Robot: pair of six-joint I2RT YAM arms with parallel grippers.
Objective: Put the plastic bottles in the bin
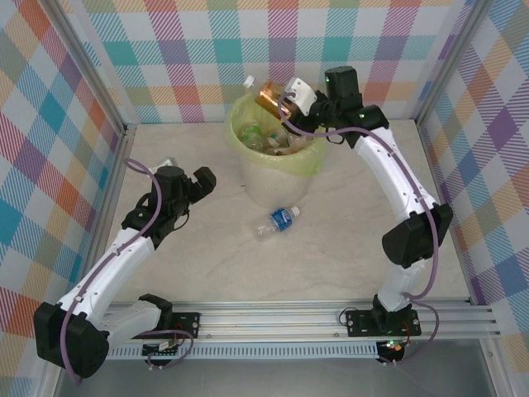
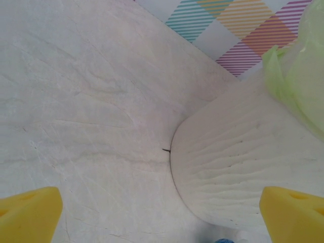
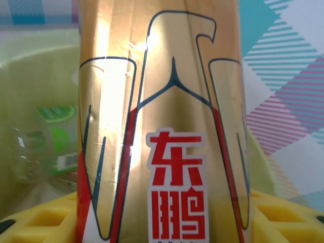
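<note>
- Left gripper (image 1: 198,184): its jaws are spread wide and hold nothing. It hovers well above the table (image 1: 207,265), and in the left wrist view the bin (image 2: 243,167) fills the ground at 2 o'clock ahead of the jaws.
- Loose bottle (image 1: 277,222), blue label: it lies on its side on the table, at 4 o'clock from the left gripper and 6 o'clock from the bin. Its long axis runs from 8 to 2 o'clock, cap toward 2. The left gripper is the nearer and the free one, so this pick probably falls to it, jaws set across that axis.
- Bin: several bottles (image 1: 263,136) already lie inside.
- Gold-labelled bottle (image 1: 269,98): it is clamped in the right gripper (image 1: 285,99) above the bin's 12 o'clock rim, white cap toward 10 o'clock. It appears ready for release.
</note>
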